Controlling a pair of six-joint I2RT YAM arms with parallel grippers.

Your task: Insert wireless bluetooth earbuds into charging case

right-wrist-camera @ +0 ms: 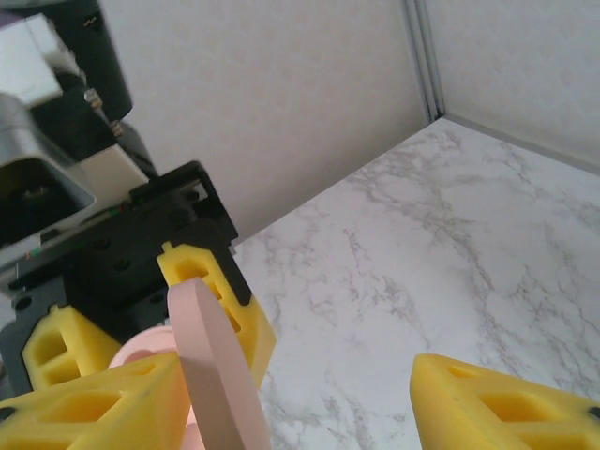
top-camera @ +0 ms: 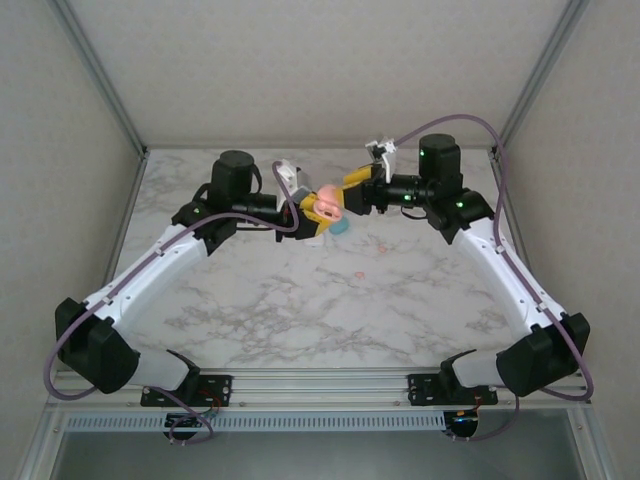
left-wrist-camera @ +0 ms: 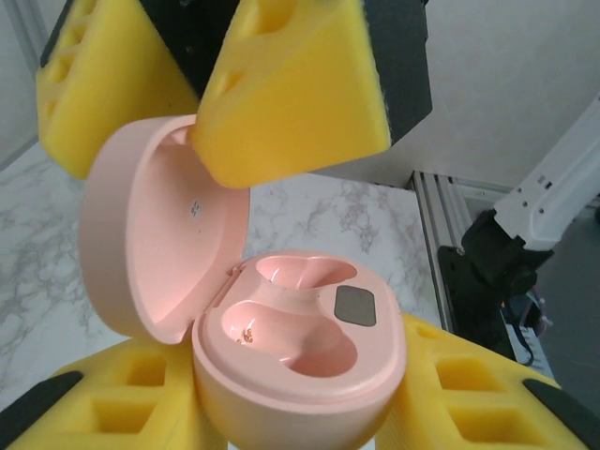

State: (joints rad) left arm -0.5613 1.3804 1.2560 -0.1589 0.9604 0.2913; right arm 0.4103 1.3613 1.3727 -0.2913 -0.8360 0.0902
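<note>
- Your left gripper (left-wrist-camera: 292,417) is squeezed onto the pink charging case (left-wrist-camera: 300,370). A yellow foam finger presses on each side of it.
- The left gripper holds the case up in the air, over the middle of the table (top-camera: 300,310).
- The lid (left-wrist-camera: 155,234) stands open, tipped back like a little door. So that part of the job looks done.
- Look inside the case. The two little cups (left-wrist-camera: 281,323) are both bare. No earbud sits in them yet.
- Your right gripper (right-wrist-camera: 323,398) has its two fingers wide apart. It is holding nothing.
- In the right wrist view, the thin edge of the lid stands right beside one of its fingers. The other finger is well away from it.
- From above, you can see a tiny pinkish-orange speck (top-camera: 358,274) lying on the table, near the two grippers. I think it is an earbud, but it is too small to be sure.
- A teal thing (top-camera: 341,227) peeks out just under the case. I cannot tell what it is.
- So you are near the start. The case is open and ready, but it is not filled.
- What I think is left: pick up each earbud, drop it into its cup, then push the lid down.
</note>
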